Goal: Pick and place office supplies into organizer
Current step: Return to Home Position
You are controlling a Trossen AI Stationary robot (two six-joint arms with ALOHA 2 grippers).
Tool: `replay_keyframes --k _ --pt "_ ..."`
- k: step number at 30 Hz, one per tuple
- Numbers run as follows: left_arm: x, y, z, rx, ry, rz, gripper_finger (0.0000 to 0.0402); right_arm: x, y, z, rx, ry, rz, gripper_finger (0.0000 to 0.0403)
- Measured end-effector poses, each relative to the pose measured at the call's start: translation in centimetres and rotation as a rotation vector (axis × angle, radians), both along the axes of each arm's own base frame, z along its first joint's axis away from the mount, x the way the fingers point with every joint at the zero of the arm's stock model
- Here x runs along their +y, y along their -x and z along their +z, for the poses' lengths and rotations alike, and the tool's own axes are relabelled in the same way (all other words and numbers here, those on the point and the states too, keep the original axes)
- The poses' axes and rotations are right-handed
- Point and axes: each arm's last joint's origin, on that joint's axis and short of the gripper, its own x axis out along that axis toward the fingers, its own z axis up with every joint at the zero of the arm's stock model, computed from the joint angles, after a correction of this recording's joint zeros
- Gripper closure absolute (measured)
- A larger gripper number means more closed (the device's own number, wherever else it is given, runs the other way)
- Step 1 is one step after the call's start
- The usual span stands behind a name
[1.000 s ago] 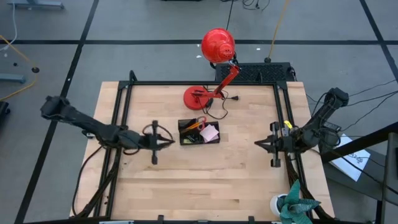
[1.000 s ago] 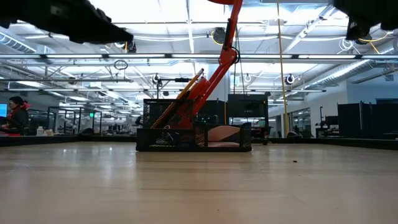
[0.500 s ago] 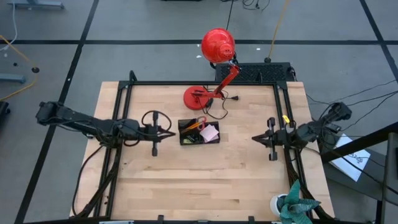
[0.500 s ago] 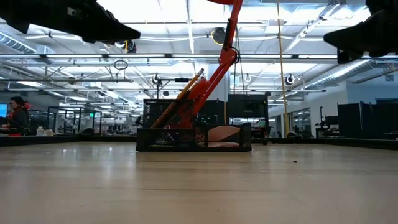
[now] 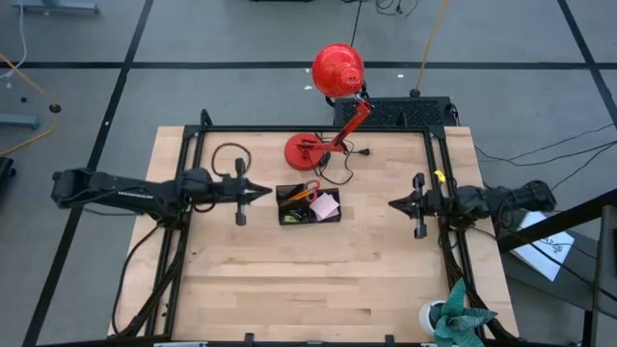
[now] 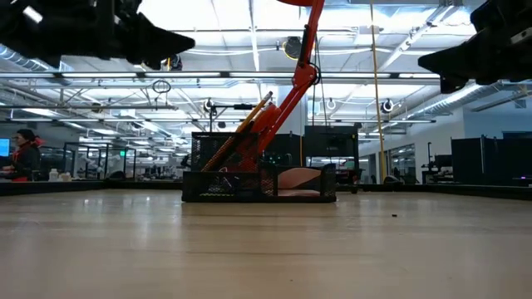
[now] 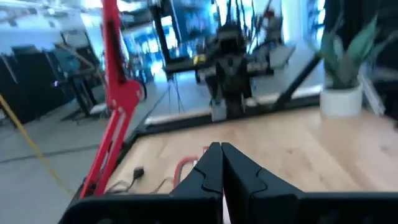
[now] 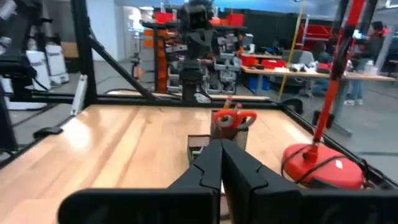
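Observation:
The black organizer (image 5: 308,206) stands on the table's middle, its base on the wood; it also shows in the low view (image 6: 259,183). Red-handled scissors (image 5: 307,192), orange pencils (image 6: 241,133) and a pink sticky-note pad (image 5: 325,205) sit in it. The scissors' handles show in the right wrist view (image 8: 234,117). My left gripper (image 5: 268,193) is shut and empty, high over the table, left of the organizer. My right gripper (image 5: 390,204) is shut and empty, high over the table, right of the organizer.
A red desk lamp (image 5: 335,69) stands behind the organizer, its round base (image 5: 307,151) on the table's far middle, its cord (image 5: 339,172) beside it. A potted plant (image 5: 453,313) stands at the near right corner. A black frame (image 5: 193,164) borders the table.
Both arms have stretched out level, the left rising and the right sinking. My left gripper has gone a little toward the far edge, nearer the organizer. My right gripper has gone a little toward the far edge. Both stay shut.

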Motion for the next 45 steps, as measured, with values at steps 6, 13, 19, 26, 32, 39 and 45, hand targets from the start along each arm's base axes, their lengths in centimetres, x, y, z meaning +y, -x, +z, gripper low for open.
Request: replay_keyframes --k 6,13,19,26,32,39,45 --pt "0.0 2.6 -1.6 -0.098 0.029 0.032 0.0400 -0.6 0.2 0.1 -0.024 -0.026 0.018 0.0403" --pt "-1.4 5.7 -2.9 -0.068 0.051 0.107 0.0400 -0.6 0.2 0.1 -0.022 -0.031 0.011 0.0403" --pt "-2.4 7.3 -2.9 -0.034 -0.014 0.123 0.0400 -0.6 0.3 0.8 -0.057 0.003 0.011 0.0403" --pt "-2.6 8.7 -3.9 -0.083 -0.032 0.132 0.0401 -0.6 0.4 1.0 -0.074 0.016 0.033 0.0403" --pt "-2.6 9.3 -5.2 -0.070 -0.013 0.156 0.0401 -0.4 0.4 1.2 -0.093 0.014 0.090 0.0403" --pt "-2.6 9.6 -5.0 -0.088 0.001 0.149 0.0401 -0.4 0.4 1.2 -0.093 0.012 0.090 0.0403" --pt "-2.6 9.6 -5.2 -0.079 0.028 0.145 0.0401 -0.4 0.4 1.3 -0.107 -0.008 0.090 0.0403"
